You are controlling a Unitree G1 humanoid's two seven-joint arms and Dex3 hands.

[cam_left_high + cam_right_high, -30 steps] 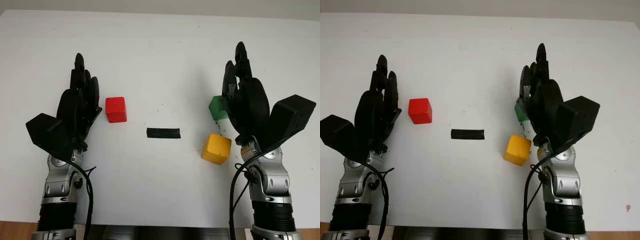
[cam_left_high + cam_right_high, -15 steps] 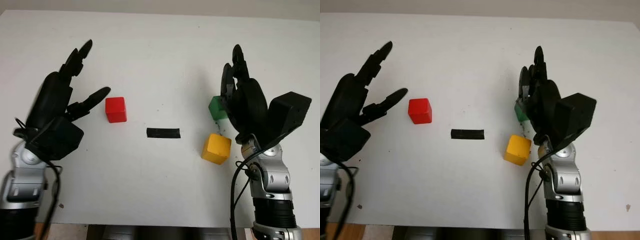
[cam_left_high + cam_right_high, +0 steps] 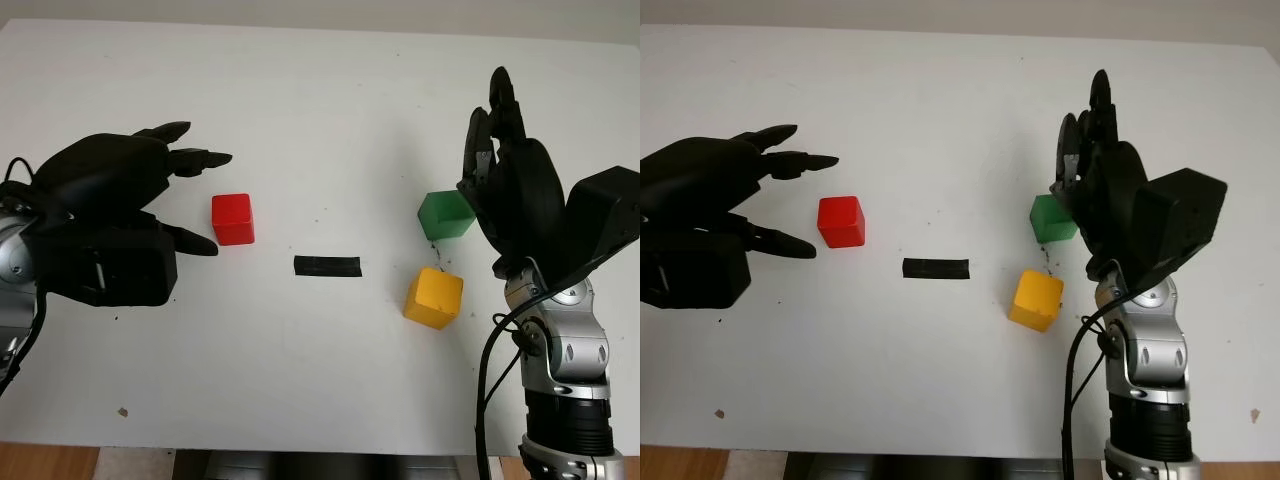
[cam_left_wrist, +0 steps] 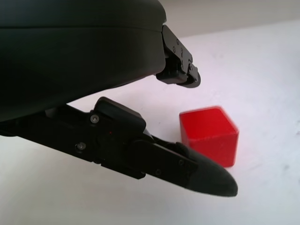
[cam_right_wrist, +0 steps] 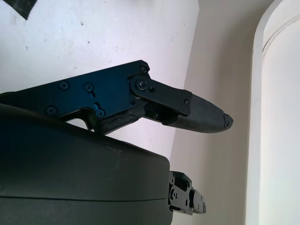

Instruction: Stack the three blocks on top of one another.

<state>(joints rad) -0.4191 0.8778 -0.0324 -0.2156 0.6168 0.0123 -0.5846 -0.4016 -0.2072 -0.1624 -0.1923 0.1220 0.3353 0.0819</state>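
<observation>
A matte white table (image 3: 320, 120) carries three small cubes with smooth faces and softly rounded edges, none stacked. The red block (image 3: 232, 219) sits on the left half, the green block (image 3: 445, 214) on the right half, and the yellow block (image 3: 433, 297) lies just nearer the robot than the green one, turned a little askew and apart from it. Between the red block and the yellow one lies a short flat strip of black tape (image 3: 327, 266) with rough ends. The left hand (image 3: 120, 215), a glossy black shell with jointed, tapering fingers, hovers just left of the red block, open and holding nothing; two fingers point past the block's far side and the thumb toward its near side, none touching it. In the left wrist view the red block (image 4: 209, 134) stands between a blunt rounded fingertip (image 4: 206, 176) and a hinged knuckle, with bare table around it. The right hand (image 3: 515, 195) stands upright just right of the green block, open and empty, its fingers pointing away from the robot.
</observation>
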